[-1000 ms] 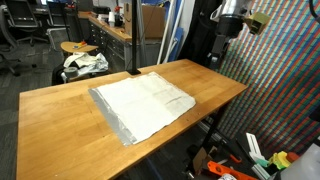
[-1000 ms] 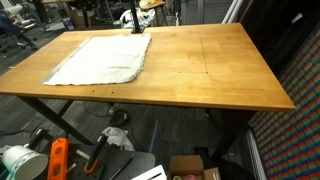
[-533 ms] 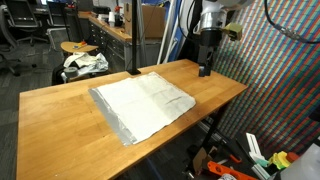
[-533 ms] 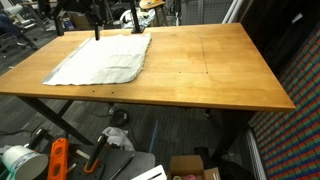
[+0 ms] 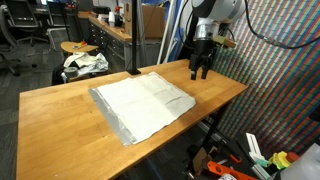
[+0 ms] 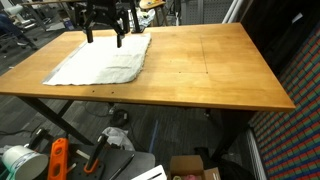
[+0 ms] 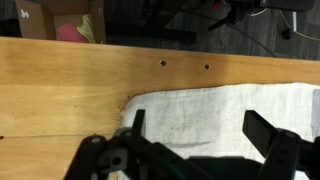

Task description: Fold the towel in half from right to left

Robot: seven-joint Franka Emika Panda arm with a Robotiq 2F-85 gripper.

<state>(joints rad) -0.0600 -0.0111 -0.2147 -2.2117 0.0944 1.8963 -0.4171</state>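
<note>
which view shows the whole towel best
An exterior view: the towel lies whole and unobstructed mid-frame. In an exterior view the towel sits smaller, far on the table, the gripper overlapping its edge. The wrist view shows only one corner.

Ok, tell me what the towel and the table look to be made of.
The towel: thin woven cloth, probably cotton, pale grey-white and matte; fine weave shows in the wrist view, creases too. The table: wood, apparently varnished; warm brown planks with grain and a soft sheen.

bare tabletop [image 6: 210, 70] beside towel [image 5: 143, 103]; black pole [image 5: 133, 45] at its edge.
</note>
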